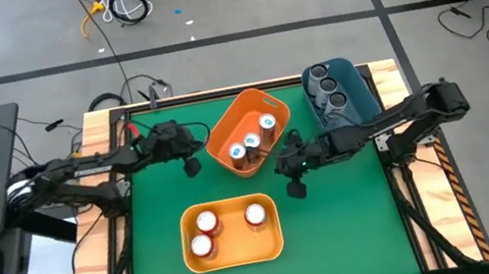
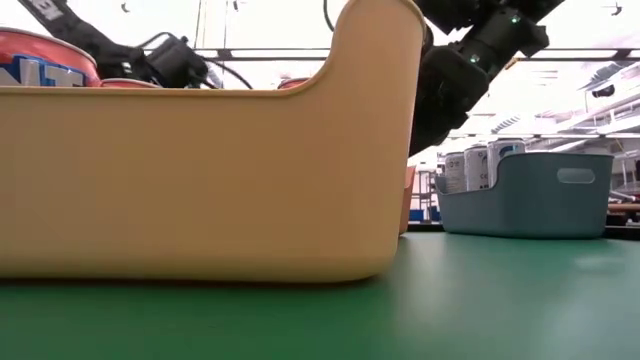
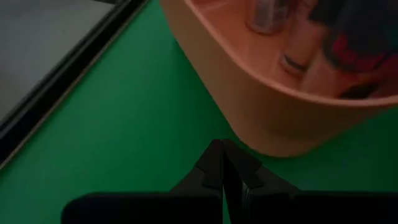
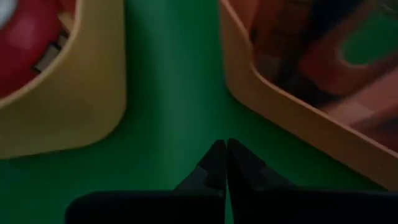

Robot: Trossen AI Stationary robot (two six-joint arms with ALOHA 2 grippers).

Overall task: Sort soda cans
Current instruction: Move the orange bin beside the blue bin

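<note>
A green desk [image 1: 340,230] stands on a grey floor, carrying three bins. The left arm reaches in from nine o'clock, its tool [image 1: 192,166] empty with fingers together just left of the orange bin [image 1: 224,132]; the right arm stretches from three o'clock, its tool [image 1: 296,188] likewise closed and empty between the orange bin and the yellow bin [image 1: 234,250]. Three red-orange cans [image 1: 207,222] sit in the yellow bin, three white-and-blue cans [image 1: 252,142] in the orange, three silver-white cans [image 1: 326,84] in the blue bin [image 1: 357,93], their sides partly hidden.
</note>
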